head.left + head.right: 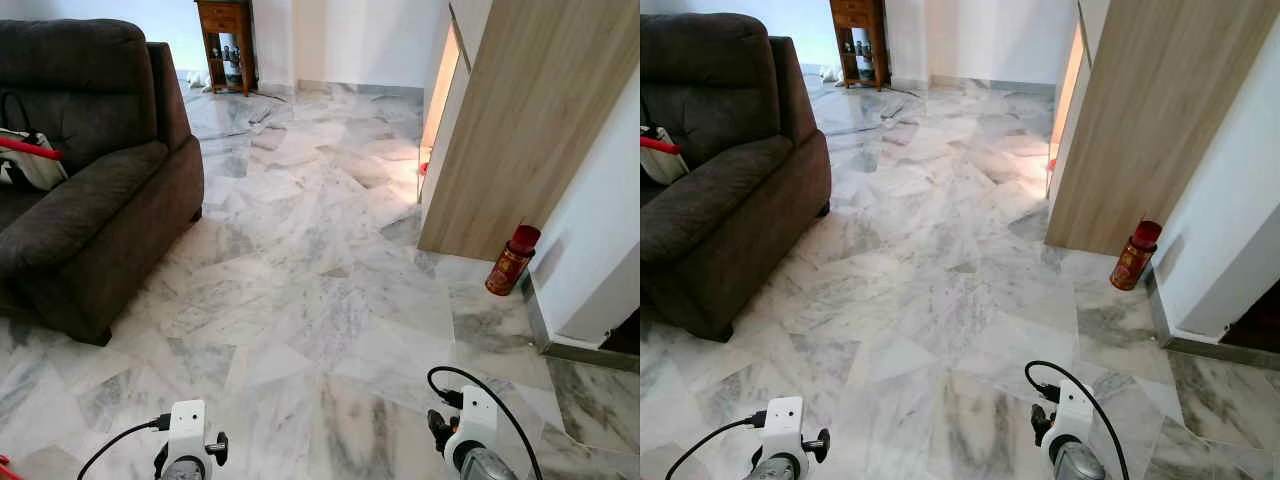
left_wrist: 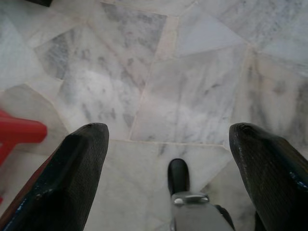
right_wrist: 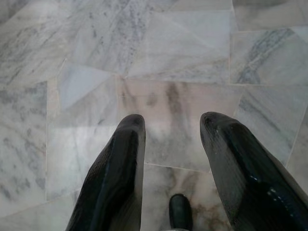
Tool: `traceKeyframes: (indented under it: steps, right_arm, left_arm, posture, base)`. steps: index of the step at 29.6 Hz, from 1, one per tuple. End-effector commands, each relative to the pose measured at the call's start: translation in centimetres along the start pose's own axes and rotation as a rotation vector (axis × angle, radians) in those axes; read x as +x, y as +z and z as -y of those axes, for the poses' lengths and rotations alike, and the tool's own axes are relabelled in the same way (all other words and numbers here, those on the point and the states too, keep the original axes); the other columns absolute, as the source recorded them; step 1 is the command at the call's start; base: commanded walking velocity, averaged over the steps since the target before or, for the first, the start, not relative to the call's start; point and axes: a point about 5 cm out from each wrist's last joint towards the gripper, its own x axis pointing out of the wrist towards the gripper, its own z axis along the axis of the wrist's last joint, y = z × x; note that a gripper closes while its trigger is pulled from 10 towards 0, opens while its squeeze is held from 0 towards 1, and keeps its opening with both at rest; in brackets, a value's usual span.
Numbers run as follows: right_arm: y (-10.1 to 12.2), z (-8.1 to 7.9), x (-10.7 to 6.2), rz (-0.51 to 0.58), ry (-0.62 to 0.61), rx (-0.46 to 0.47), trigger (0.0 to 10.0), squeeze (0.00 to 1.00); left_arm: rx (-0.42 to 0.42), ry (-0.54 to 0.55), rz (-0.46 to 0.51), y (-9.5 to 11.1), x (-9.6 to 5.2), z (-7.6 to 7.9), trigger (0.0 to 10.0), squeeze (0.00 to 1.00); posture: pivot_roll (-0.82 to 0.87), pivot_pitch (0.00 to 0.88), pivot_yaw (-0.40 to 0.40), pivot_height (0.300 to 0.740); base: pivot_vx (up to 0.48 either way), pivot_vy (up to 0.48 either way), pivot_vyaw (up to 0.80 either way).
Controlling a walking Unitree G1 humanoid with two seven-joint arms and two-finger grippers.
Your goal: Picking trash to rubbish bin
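Observation:
A red can (image 1: 512,260) with a red cap and orange label stands upright on the marble floor, against the white wall at the foot of the wooden panel (image 1: 520,130), ahead and to my right. Both arms hang low in front of me, their wrists at the bottom of the eye views: left wrist (image 1: 187,440), right wrist (image 1: 470,430). My left gripper (image 2: 168,132) is open wide over bare marble. My right gripper (image 3: 173,120) is open too, with only floor between its fingers. Both grippers are far from the can.
A dark brown sofa (image 1: 100,180) fills the left side, with a bag and a red stick (image 1: 25,150) on its seat. A small wooden cabinet (image 1: 225,40) stands at the far wall. Something red (image 2: 19,134) lies on the floor by my left gripper. Open marble floor (image 1: 320,250) stretches ahead.

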Motion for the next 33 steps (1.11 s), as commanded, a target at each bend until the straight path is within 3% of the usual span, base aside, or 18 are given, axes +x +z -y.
traceKeyframes:
  steps: [1,14,19,33]
  right_arm:
    - [0.2,0.2,0.0,0.001,-0.014,0.024,10.0,0.00]
    - [0.1,1.8,-0.3,-0.009,-0.042,-0.003,10.0,0.00]
    - [-0.5,1.5,-0.4,-0.023,-0.032,-0.006,10.0,0.00]
    - [-2.2,0.0,-0.6,-0.029,-0.020,0.072,10.0,0.00]
  left_arm:
    - [-0.002,0.020,0.003,0.0,0.0,-0.5,10.0,0.00]
    - [0.008,-0.009,0.035,1.3,0.3,0.3,10.0,0.00]
    - [-0.008,0.000,0.044,1.4,0.3,0.0,10.0,0.00]
    - [0.070,-0.005,0.027,0.8,0.2,-1.5,10.0,0.00]
  posture:
    - [-0.09,0.000,-0.018,0.740]
    - [-0.12,0.000,-0.059,0.740]
    - [-0.11,0.000,-0.034,0.740]
    - [-0.09,0.000,0.034,0.740]
  base:
    - [0.000,0.000,0.00]
    - [0.000,0.000,0.00]
    - [0.000,0.000,0.00]
    - [0.000,0.000,0.00]
